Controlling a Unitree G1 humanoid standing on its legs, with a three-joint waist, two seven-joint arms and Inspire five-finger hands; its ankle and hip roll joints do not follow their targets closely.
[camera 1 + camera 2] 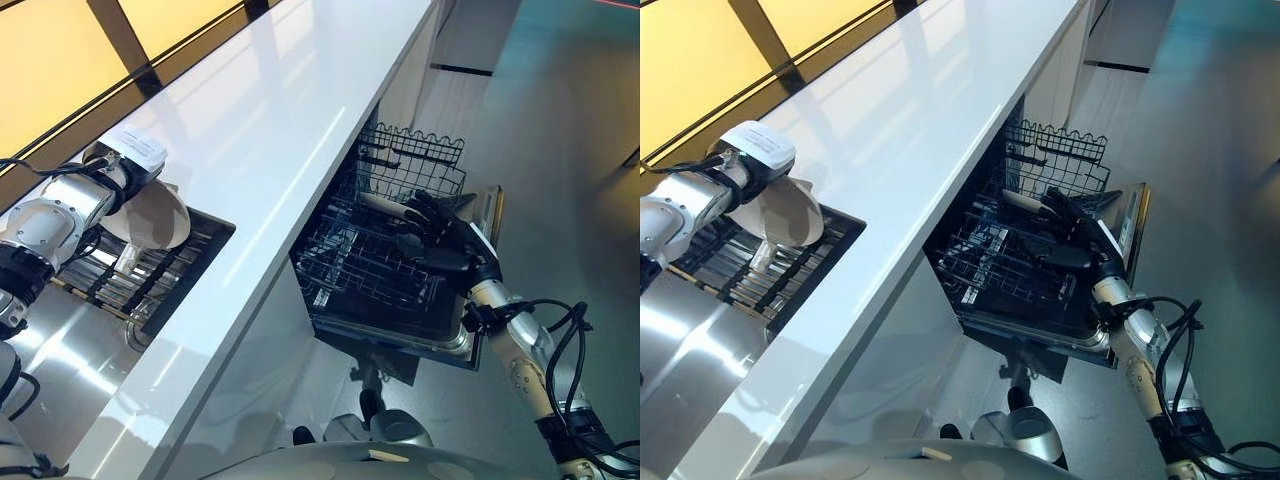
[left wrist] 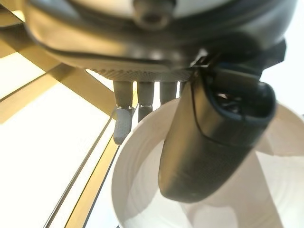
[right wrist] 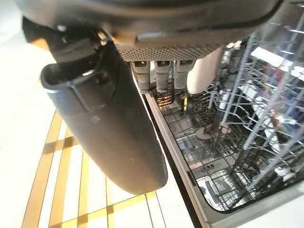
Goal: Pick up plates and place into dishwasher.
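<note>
My left hand (image 2: pixel 209 137) pinches the round white ceramic plate (image 1: pixel 150 215) above the dark slatted sink rack (image 1: pixel 150 275) at nine o'clock. The long white countertop (image 1: pixel 270 150) separates it from the black wire dishwasher rack (image 1: pixel 380 265) at three o'clock, where my right hand (image 1: pixel 440 235) moves, fingers relaxed and partly hidden among wires.

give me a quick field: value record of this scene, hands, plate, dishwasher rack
left hand: thumb and fingers pinch the plate
plate: white, held above the sink rack
right hand: over the dishwasher rack, fingers straight, holding nothing
dishwasher rack: pulled out below the counter, dark wire
task state: plate not yet in the dishwasher
</note>
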